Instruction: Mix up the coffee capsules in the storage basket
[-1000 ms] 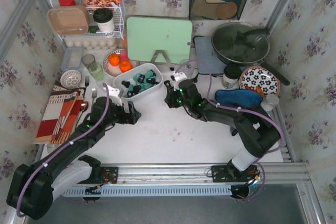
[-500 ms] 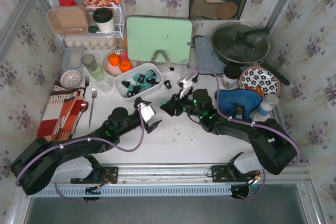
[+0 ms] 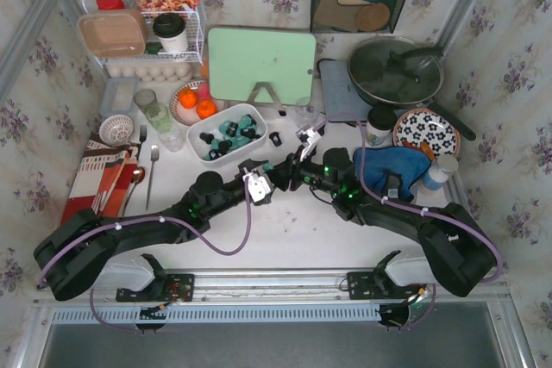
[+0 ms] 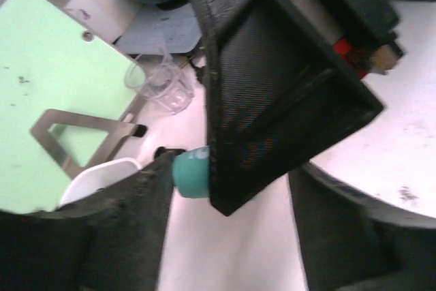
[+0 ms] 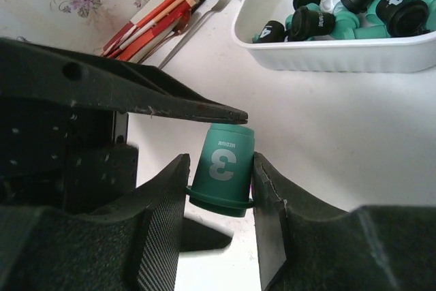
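My right gripper (image 5: 219,192) is shut on a teal green coffee capsule (image 5: 222,172) marked "3 MEDIUM", held upside down well above the table. My left gripper (image 4: 228,199) is open and has come up against it. Its jaws straddle one right finger and the capsule (image 4: 191,172), which lies against the left jaw. In the top view the two grippers meet mid-table, left (image 3: 261,182) and right (image 3: 279,174). The white storage basket (image 3: 250,146) stands behind them with several teal and black capsules (image 5: 354,5). One black capsule (image 3: 275,138) lies on the table beside the basket.
A green cutting board (image 3: 261,62) on a stand and a clear cup (image 4: 163,86) are behind the grippers. Cutlery on a striped cloth (image 3: 103,183) lies left. A blue cloth (image 3: 392,164), a patterned plate (image 3: 426,131) and a pan (image 3: 395,71) are right.
My left gripper has swung right across the table and closed in on the right gripper. The right gripper with the teal capsule came slightly nearer.
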Robot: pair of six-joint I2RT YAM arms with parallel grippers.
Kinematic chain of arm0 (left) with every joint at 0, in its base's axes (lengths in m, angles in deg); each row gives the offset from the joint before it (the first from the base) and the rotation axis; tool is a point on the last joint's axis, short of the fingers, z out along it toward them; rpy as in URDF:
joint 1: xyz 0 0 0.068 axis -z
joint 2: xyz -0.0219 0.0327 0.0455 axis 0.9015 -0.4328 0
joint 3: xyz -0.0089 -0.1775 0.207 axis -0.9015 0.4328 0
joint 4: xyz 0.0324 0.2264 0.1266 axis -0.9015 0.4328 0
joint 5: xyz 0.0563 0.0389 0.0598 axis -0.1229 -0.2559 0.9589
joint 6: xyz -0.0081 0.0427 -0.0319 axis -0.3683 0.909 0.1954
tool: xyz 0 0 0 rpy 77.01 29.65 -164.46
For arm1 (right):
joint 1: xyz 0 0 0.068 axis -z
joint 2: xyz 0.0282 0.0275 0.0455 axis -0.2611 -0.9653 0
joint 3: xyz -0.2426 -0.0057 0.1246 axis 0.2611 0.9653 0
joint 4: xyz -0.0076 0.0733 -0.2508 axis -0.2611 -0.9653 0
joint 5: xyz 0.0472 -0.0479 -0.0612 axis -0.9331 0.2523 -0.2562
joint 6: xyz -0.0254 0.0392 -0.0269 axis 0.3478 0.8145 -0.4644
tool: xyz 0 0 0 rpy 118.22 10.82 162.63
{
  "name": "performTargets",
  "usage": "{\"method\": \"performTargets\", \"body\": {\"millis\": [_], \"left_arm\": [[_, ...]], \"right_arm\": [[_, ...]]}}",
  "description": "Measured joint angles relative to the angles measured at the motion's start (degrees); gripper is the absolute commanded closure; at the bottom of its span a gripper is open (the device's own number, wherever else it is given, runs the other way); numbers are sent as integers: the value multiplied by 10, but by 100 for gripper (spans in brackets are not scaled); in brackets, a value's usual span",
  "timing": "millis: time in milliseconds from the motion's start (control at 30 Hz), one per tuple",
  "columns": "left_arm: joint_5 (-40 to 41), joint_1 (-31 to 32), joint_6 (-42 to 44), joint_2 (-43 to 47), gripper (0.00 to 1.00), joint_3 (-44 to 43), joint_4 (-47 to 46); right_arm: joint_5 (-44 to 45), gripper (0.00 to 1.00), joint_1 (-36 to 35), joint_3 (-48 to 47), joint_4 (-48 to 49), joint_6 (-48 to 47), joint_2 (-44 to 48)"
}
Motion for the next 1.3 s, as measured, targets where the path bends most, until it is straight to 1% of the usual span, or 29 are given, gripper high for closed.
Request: {"method": "performTargets", "body": {"millis": [33, 67, 167, 200, 267, 333, 400, 467, 600, 700, 767, 833, 933, 1067, 1200, 1300], "left_arm": [[1, 0, 0, -3, 54, -1, 0], [6, 0, 5, -5, 57, -2, -3], [12, 0, 11, -8, 58, -5, 3], [14, 0, 11, -8, 62, -5, 4], [17, 0, 8, -5, 70, -5, 5], [20, 0, 6, -1, 76, -5, 9], [20, 0, 3, 3, 77, -5, 11], [20, 0, -7, 7, 78, 0, 10], [35, -2, -21, 7, 79, 11, 10], [53, -18, -43, 8, 81, 16, 17], [66, -35, -61, 12, 82, 17, 28], [80, -57, -83, 17, 85, 17, 40], [123, -111, -134, 17, 86, -8, 89], [184, -196, -217, -8, 85, -84, 189], [223, -255, -286, -78, 84, -183, 312], [235, -275, -317, -142, 83, -248, 388]], "right_arm": [[0, 72, 0, 0, 1, 2, 1], [-1, 71, 0, 1, 1, 3, 1], [0, 69, 2, 3, 3, 21, 1], [0, 67, 2, 3, 5, 22, -1], [-2, 62, 1, 3, 12, 24, -5], [-4, 52, 2, 3, 19, 26, -7], [-6, 42, 1, 3, 21, 29, -7], [-5, 35, 1, 3, 23, 26, -5], [8, 31, 0, 2, 12, 23, 14], [50, 27, 0, -3, -14, 15, 31], [82, 27, 0, -1, -28, 12, 47], [115, 27, 0, 7, -39, 10, 64], [164, 27, 0, 10, -60, 3, 83], [225, 27, 0, 10, -85, -10, 88], [270, 25, 0, -3, -113, -23, 68], [294, 25, 1, -23, -133, -34, 41]]}}
